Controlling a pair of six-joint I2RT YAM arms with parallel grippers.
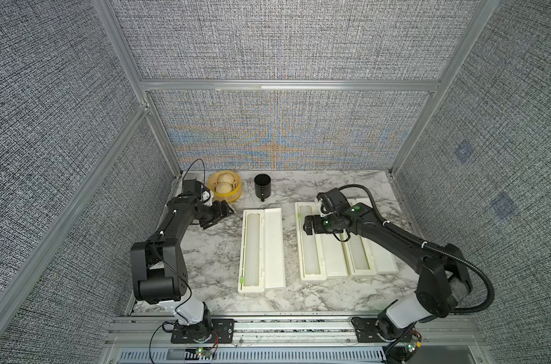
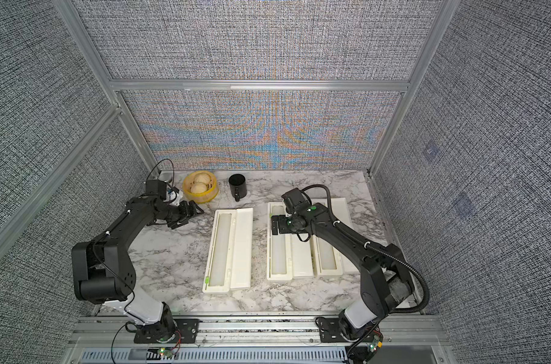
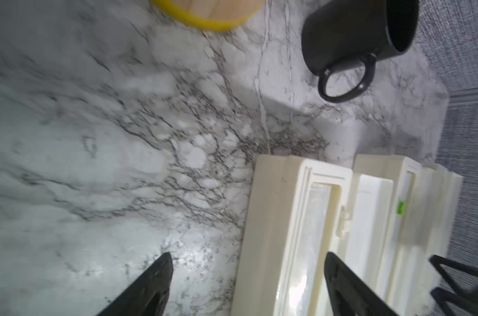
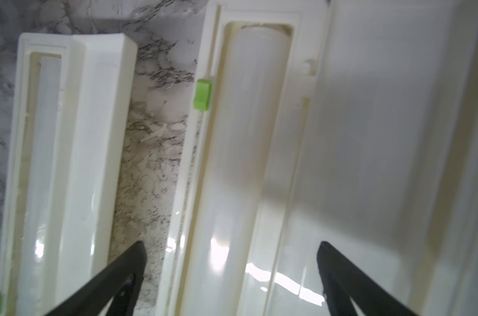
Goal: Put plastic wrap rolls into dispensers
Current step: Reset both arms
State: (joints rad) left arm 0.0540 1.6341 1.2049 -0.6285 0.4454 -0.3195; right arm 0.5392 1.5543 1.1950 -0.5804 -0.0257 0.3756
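Three dispensers lie side by side on the marble counter (image 1: 211,258), lengthwise away from the robot's bases, lids folded flat to one side: the left dispenser (image 1: 252,290), the middle dispenser (image 1: 313,278) and the right dispenser (image 1: 360,273). Each trough has a plastic wrap roll lying in it: the left roll (image 1: 252,249), the middle roll (image 1: 312,252) and the right roll (image 1: 359,255), which is partly hidden under the right arm. By the look of it, all three are seated and only the lids remain.

Such a roll likely handles light and stiff along its length, with a slick, slightly yielding film skin. A hold across the middle of its length would keep it level, and a squeeze should stay gentle so the film is not dented. Its cores are not visible here.

Farther on, the right end effector (image 1: 306,225) hovers over the far part of the middle dispenser, jaws spread wide and empty; the right wrist view shows the roll between them but untouched. The left end effector (image 1: 222,217) hangs left of the dispensers, also open and holding nothing.

At the back stand a black mug (image 1: 262,186) and a yellow basket (image 1: 233,196) holding two round tan things.
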